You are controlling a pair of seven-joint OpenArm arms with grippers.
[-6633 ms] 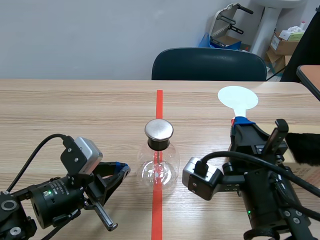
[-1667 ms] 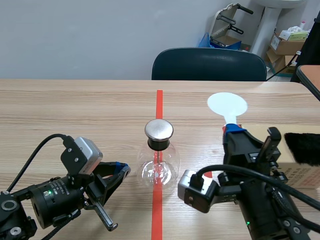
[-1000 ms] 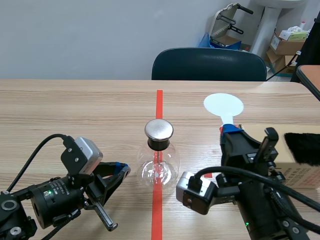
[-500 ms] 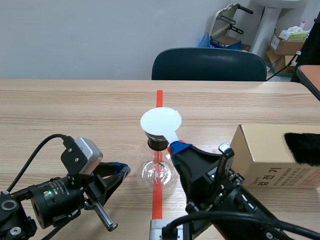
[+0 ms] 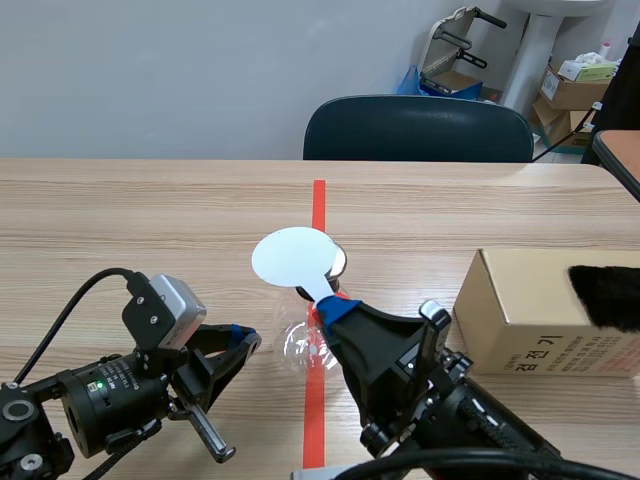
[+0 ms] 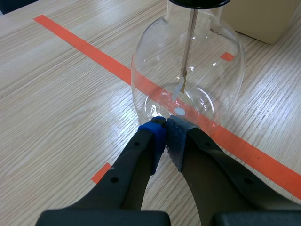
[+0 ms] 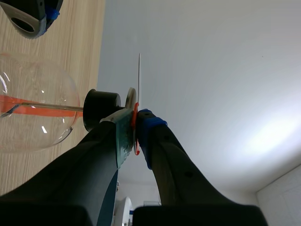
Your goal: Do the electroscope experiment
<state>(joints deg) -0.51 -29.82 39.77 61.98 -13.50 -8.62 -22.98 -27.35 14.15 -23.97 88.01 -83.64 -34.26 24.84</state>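
Note:
The electroscope, a round glass flask (image 5: 303,343) with a black stopper and a metal cap (image 5: 339,263), stands on the red tape line. My right gripper (image 5: 335,304) is shut on the red handle of a white disc paddle (image 5: 292,257), and the disc sits against the cap, hiding most of it. The right wrist view shows the disc (image 7: 139,75) edge-on beside the cap (image 7: 131,100), the handle pinched between my right gripper (image 7: 136,128) fingers. My left gripper (image 6: 165,136) is shut on nothing, its tips just short of the flask (image 6: 188,80); a thin rod hangs inside.
A cardboard box (image 5: 540,312) lies at the right with a black furry piece (image 5: 606,296) on its near right end. A dark chair (image 5: 418,128) stands behind the table's far edge. The left arm's camera block (image 5: 160,310) sits low at the left.
My right arm swung left from beside the box, carrying the paddle until its disc reached the electroscope's cap. The box is now uncovered. The left arm stayed still.

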